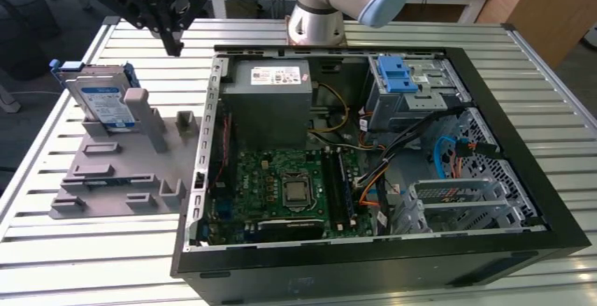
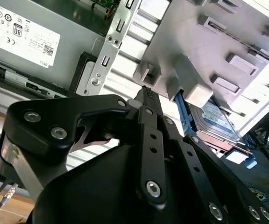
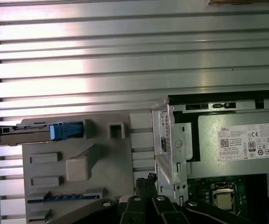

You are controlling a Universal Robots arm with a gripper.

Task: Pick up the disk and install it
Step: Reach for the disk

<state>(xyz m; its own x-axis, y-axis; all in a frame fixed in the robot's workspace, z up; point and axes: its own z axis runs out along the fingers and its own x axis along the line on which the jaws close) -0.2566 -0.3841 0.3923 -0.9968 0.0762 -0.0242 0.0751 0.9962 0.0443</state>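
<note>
The disk (image 1: 103, 103) stands on edge in the grey stand (image 1: 112, 180) on the counter (image 1: 94, 257), below the fingers (image 1: 173, 39) and to their side on the exterior view's left, apart from them. The fingers hang above the counter, pressed together and holding nothing. The open computer case (image 1: 354, 274) lies beyond them toward the exterior view's right.

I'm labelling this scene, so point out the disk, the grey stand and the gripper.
the disk (image 1: 102, 102): exterior view, on its blue-and-white label.
the grey stand (image 1: 131, 163): exterior view, on its flat base plate.
the gripper (image 1: 175, 47): exterior view, at its fingertips.
</note>
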